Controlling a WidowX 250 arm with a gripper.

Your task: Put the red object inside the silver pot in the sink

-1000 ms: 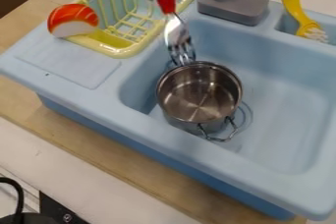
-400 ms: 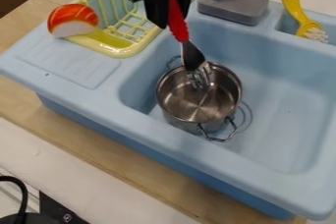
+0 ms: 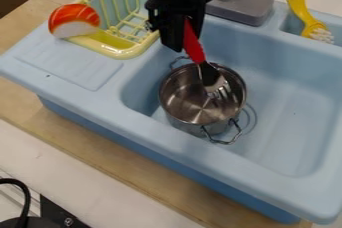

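Over the silver pot (image 3: 182,98), red-handled fork (image 3: 208,73) in claw (image 3: 184,37)

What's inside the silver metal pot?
The red-handled metal fork has its tines within the pot's opening, over bare shiny metal. The bottom directly behind them is covered; contact is unclear.
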